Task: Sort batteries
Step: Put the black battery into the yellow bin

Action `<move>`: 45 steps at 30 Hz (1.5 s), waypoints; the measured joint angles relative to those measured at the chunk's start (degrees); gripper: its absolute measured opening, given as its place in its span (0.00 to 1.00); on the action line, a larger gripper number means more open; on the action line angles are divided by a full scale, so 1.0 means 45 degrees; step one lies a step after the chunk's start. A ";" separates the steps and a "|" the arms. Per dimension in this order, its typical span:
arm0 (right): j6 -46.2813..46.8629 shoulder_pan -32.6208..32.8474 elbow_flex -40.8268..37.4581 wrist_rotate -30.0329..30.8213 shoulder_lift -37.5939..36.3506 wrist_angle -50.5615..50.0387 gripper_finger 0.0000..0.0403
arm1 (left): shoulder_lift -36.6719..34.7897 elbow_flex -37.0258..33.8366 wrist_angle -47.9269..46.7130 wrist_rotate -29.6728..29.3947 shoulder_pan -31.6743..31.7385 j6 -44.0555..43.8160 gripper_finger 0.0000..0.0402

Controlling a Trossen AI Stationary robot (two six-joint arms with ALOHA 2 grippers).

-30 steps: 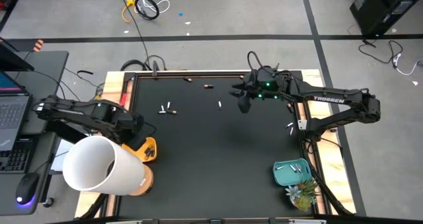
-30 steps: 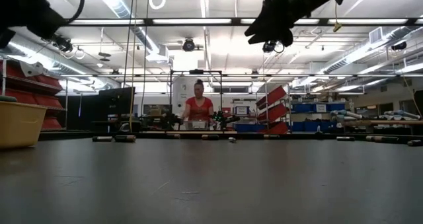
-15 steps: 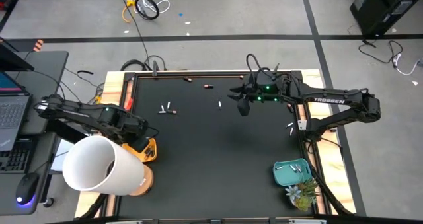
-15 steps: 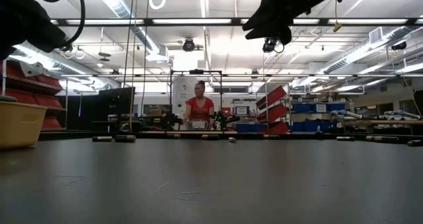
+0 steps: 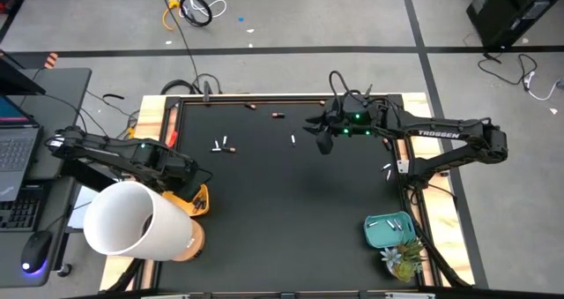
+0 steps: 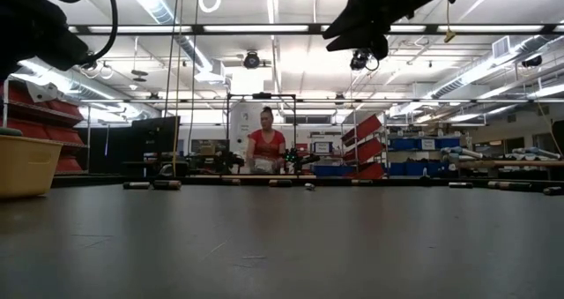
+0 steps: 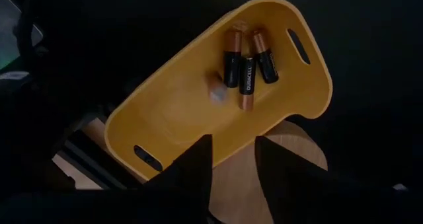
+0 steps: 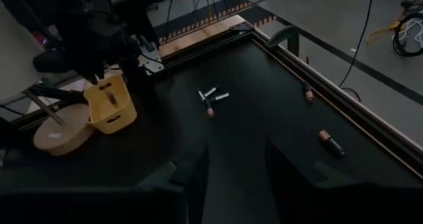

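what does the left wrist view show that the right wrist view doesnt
Only the left wrist view shows inside the yellow bin: three dark batteries with copper ends, with the left gripper open above it. Only the right wrist view shows the loose batteries on the mat, two more by the table's edge, and the right gripper open with nothing between its fingers. Both show the yellow bin and the round wooden piece beside it.

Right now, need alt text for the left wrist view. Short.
Looking down past the open left gripper, a yellow bin holds three dark batteries with copper ends lying side by side, plus one blurred pale thing beside them. The bin sits on a black mat, with a round wooden disc showing at its edge.
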 joint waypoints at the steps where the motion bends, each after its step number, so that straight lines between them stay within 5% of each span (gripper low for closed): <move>1: -0.0013 0.0000 0.0000 0.0000 -0.0002 0.0040 0.33 | 0.0000 0.0000 0.0006 0.0111 0.0000 -0.0027 0.34; 8: -0.0169 -0.0005 0.0000 0.0000 0.0000 0.0173 0.33 | 0.0000 0.0477 -0.0009 0.0527 0.0000 -0.0444 0.38; 15: -0.0497 -0.0005 0.0000 -0.0146 0.0000 0.0294 0.33 | 0.0010 0.2338 0.0604 -0.2500 0.0010 -0.0625 0.38; 26: 0.0617 -0.0334 0.0003 -0.0242 0.0000 0.0741 0.33 | 0.1209 0.1619 0.9481 -0.6345 0.0175 0.2931 0.38; 33: 0.1414 -0.0543 0.0208 -0.2198 -0.0208 0.0298 0.29 | 0.3240 0.1404 1.4066 -0.8581 0.0833 0.3979 0.38; 40: -0.0595 -0.0160 0.0563 -0.2364 -0.0831 -0.1297 0.25 | 0.4975 0.1399 1.6831 -0.7395 0.1908 0.3476 0.38; 45: -0.0351 -0.0254 0.0563 -0.1293 -0.1266 -0.3849 0.24 | 0.5720 0.1868 1.7536 -0.6799 0.2502 0.3346 0.38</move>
